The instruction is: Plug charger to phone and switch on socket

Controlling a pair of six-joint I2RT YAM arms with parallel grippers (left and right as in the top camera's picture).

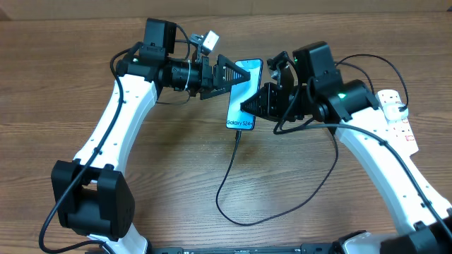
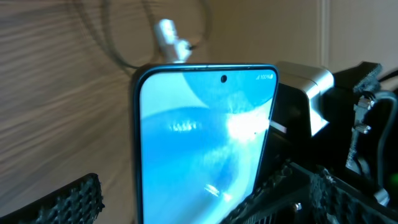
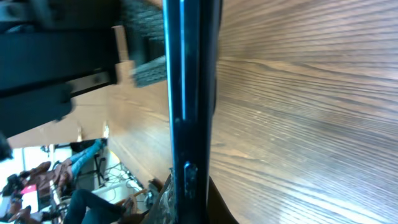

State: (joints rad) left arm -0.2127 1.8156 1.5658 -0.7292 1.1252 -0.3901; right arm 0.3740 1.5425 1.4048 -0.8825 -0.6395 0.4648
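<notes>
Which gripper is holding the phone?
The right gripper, shut on the phone at its edge; the left gripper stands open beside it.

One phone (image 1: pixel 246 85), one charger (image 1: pixel 218 192), one socket (image 1: pixel 397 120); two tools: left tool (image 1: pixel 229 76), right tool (image 1: pixel 258 104).

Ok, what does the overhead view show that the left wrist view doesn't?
Only overhead: the charger looping across the table up to the bottom edge of the phone, and the socket at the right edge. Only left wrist: a close look at the top of the screen, with the punch-hole camera and tiny status icons. Both: the phone's lit blue screen and the wooden table.
</notes>
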